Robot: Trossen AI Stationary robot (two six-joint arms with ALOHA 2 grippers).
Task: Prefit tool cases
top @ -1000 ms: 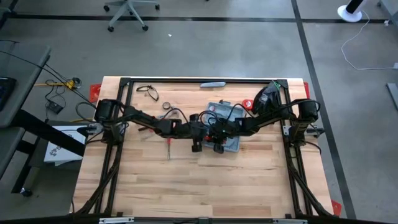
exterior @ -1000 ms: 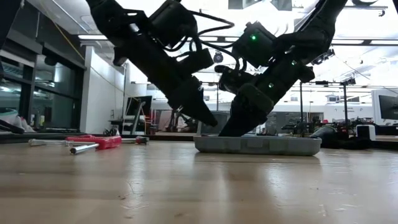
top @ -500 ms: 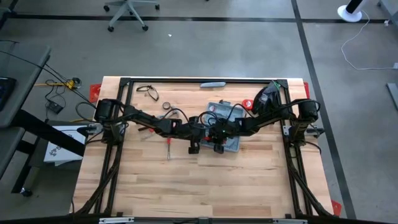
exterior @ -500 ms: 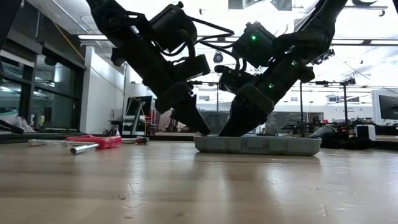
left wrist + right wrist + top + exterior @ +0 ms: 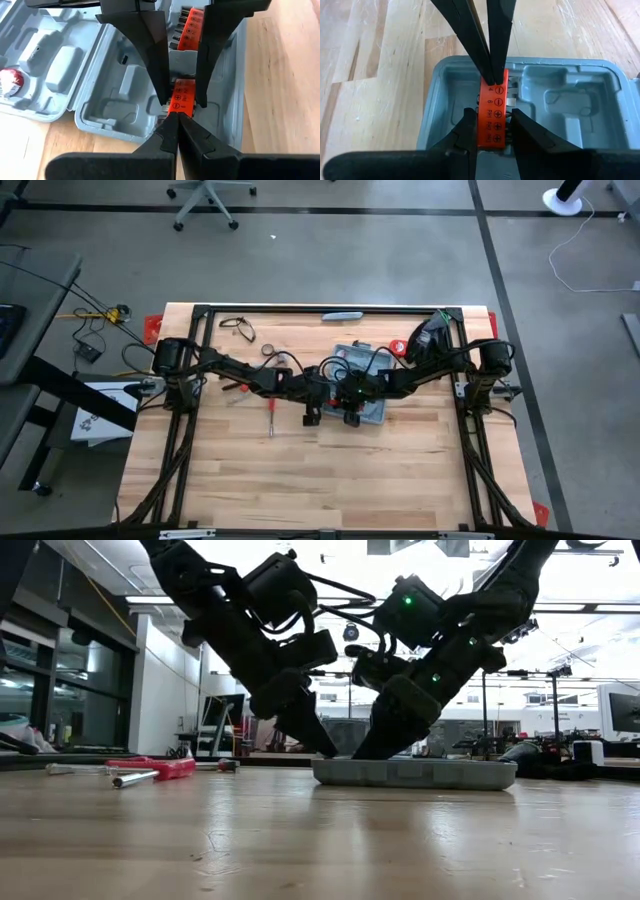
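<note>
The tool case (image 5: 370, 413) lies open on the table's middle, blue-grey, with its moulded tray (image 5: 120, 95) facing up. An orange bit holder (image 5: 492, 107) sits in the tray's middle. My right gripper (image 5: 492, 114) comes in from the table's right and is shut on the holder. My left gripper (image 5: 173, 112) comes in from the left, fingers shut, with its tips at the holder's end. In the low view both grippers (image 5: 328, 748) (image 5: 365, 752) slant down onto the case (image 5: 415, 773). A second orange strip (image 5: 192, 25) sits farther along the tray. My left gripper, fingers shut, has its tips on the bit holder's end (image 5: 176, 107); it slants down from the table's left. My right gripper pinches the holder's two long sides (image 5: 481, 125) between its two fingers, slanting down from the table's right. The fingers lie along the holder. The holder stays low in the tray.
A red-handled screwdriver (image 5: 270, 416) and a metal rod (image 5: 135, 778) lie on the table left of the case. A slim grey bar (image 5: 345, 315) lies at the far edge, a pair of black glasses at far left, a black object (image 5: 425, 340) at far right.
My left gripper has tipped and its tips have come down from just above the case to the bit holder's end. My right gripper and the case have kept still.
</note>
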